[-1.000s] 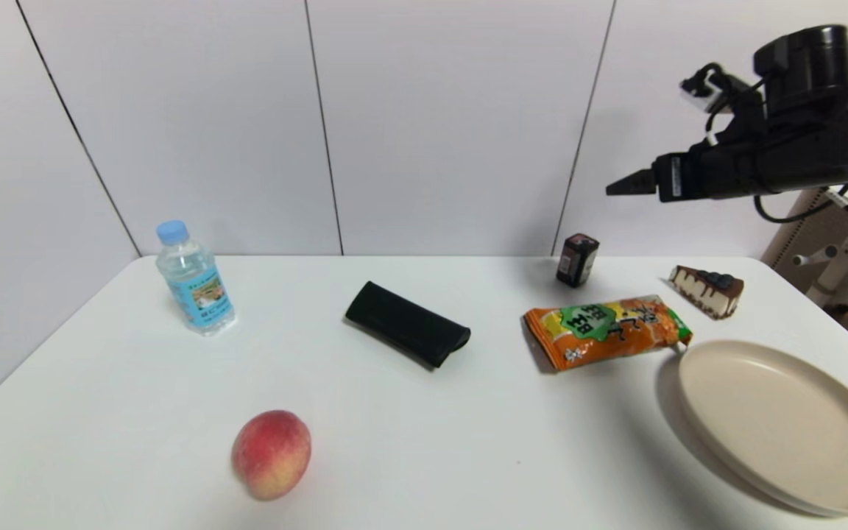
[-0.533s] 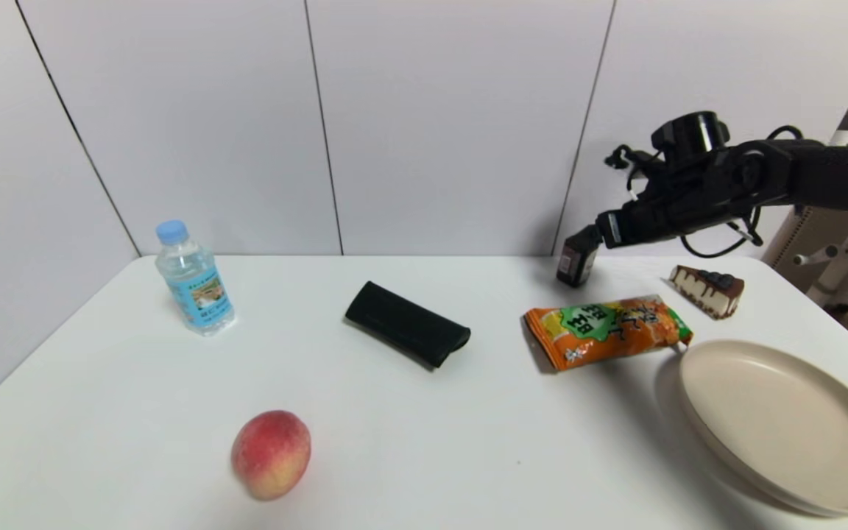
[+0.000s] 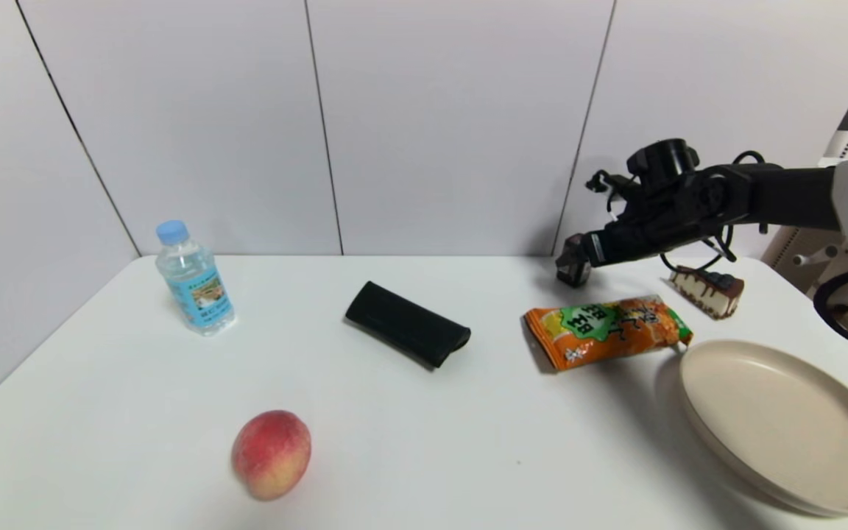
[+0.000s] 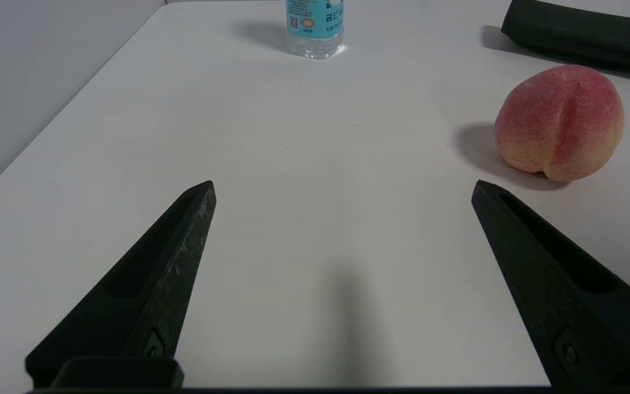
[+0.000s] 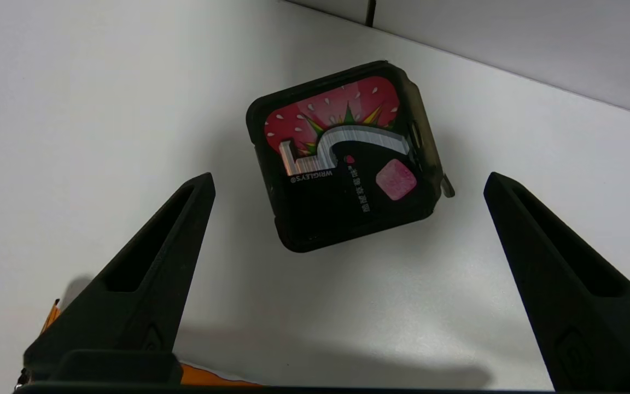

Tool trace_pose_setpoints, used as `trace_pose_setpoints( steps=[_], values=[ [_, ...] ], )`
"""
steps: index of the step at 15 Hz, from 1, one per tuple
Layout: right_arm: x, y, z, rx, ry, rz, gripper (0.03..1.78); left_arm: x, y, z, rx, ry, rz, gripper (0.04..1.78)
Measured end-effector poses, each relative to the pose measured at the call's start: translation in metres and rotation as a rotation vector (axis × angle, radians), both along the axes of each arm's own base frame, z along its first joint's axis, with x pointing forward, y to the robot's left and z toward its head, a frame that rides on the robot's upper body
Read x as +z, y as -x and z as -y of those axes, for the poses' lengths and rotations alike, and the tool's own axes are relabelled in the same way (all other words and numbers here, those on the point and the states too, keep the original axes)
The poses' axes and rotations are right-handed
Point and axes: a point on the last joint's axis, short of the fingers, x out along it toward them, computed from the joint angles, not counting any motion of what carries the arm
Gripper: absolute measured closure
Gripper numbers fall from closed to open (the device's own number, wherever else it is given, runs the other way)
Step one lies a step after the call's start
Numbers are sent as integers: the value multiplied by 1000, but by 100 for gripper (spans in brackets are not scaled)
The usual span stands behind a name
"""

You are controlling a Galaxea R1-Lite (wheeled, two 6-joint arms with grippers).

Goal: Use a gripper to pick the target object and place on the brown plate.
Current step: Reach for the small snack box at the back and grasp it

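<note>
The target object, a small black box with a pink printed top [image 5: 342, 158], stands at the back of the white table, and only its lower part shows in the head view [image 3: 570, 277]. My right gripper [image 3: 571, 254] hangs right over it, open. In the right wrist view the right gripper [image 5: 349, 178] has one finger on each side of the box's near part and touches neither side. The brown plate [image 3: 693, 397] lies empty at the front right. My left gripper [image 4: 342, 186] is open and empty, low over the table's front left.
An orange snack packet [image 3: 606, 331] lies between the box and the plate. A cake slice [image 3: 707, 289] sits to the right of the box. A black folded case [image 3: 407, 324] lies mid-table, a water bottle [image 3: 194, 280] stands back left, and a peach [image 3: 271, 454] lies in front.
My right arm has come down and to the left from high at the right, and its open gripper now sits over the black box. Nothing else has moved.
</note>
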Motion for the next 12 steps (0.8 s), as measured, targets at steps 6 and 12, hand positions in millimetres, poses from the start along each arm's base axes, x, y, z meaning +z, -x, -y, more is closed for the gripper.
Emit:
trace_pose_setpoints(
  steps=[6,12],
  values=[
    [-6,-10,-2,7,-5,55,45,0,0,0,0,-1,0,13],
    [-18,-18,-3,10,-6,68,103,0,0,0,0,0,0,13]
  ],
)
